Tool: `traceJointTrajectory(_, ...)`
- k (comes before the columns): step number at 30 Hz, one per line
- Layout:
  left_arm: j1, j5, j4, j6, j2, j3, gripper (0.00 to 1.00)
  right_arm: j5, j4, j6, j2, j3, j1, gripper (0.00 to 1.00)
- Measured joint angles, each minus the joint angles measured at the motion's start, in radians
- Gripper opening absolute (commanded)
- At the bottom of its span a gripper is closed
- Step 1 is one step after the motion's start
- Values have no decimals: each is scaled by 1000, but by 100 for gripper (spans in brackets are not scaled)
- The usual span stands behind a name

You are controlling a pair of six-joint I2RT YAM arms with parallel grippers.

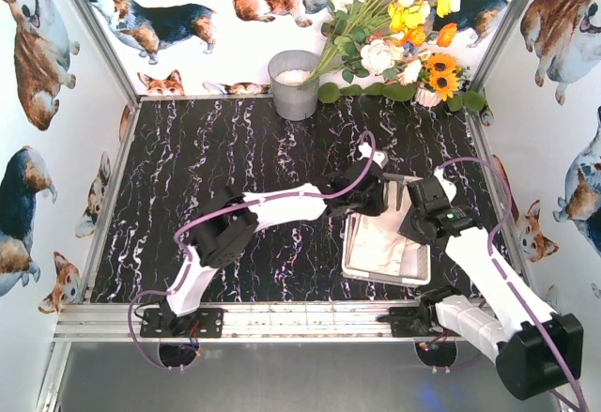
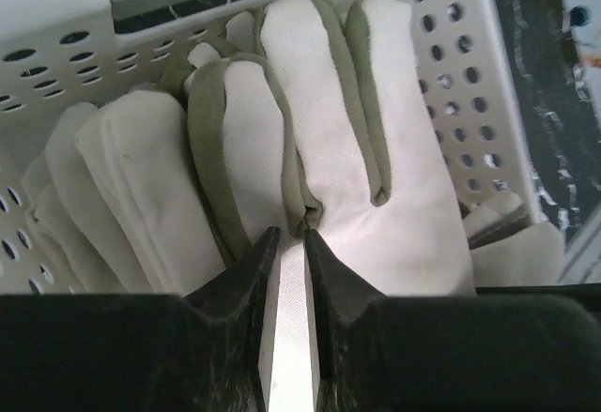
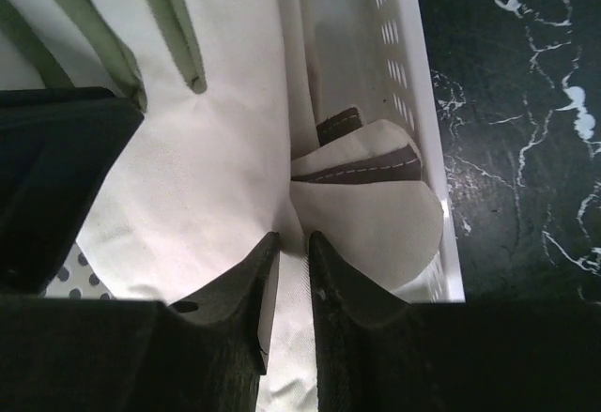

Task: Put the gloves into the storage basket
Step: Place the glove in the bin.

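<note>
The white perforated storage basket (image 1: 355, 264) stands on the black marble table before the right arm. Several cream-white gloves (image 1: 381, 243) lie in it. In the left wrist view the top glove (image 2: 376, 177) lies plain side up with olive-edged fingers pointing at the basket's far wall (image 2: 460, 83). My left gripper (image 2: 289, 236) is shut on its fabric at the finger base. My right gripper (image 3: 289, 238) is shut on the same glove (image 3: 197, 177) near its cuff, over the basket's far end. In the top view the left gripper (image 1: 380, 191) and right gripper (image 1: 414, 217) are both at the basket's far end.
A grey metal bucket (image 1: 294, 83) stands at the back centre. A bunch of artificial flowers (image 1: 394, 27) is at the back right. Another glove's dark striped cuff (image 3: 376, 163) lies against the basket's side wall (image 3: 413, 102). The left gripper's dark body (image 3: 56, 168) is close beside the right one.
</note>
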Motion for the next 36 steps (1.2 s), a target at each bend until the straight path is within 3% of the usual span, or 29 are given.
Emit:
traceJointTrajectory(12, -6, -114, -23, 28, 8, -54, 12, -183, 215, -1, 102, -115, -94, 27)
traceJointTrajectory(19, -10, -118, -30, 43, -23, -67, 51, -228, 209, -34, 63, -97, -93, 62)
traceJointTrajectory(24, -11, -136, -70, 107, -95, -66, 98, -219, 138, -96, -84, -12, -93, 88)
traceJointTrajectory(31, 68, -168, -70, 200, -272, -105, 100, -162, 183, -223, -52, 135, -129, 100)
traceJointTrajectory(36, 319, -170, -20, 226, -475, -360, 100, -182, 317, -267, 7, 78, -367, 100)
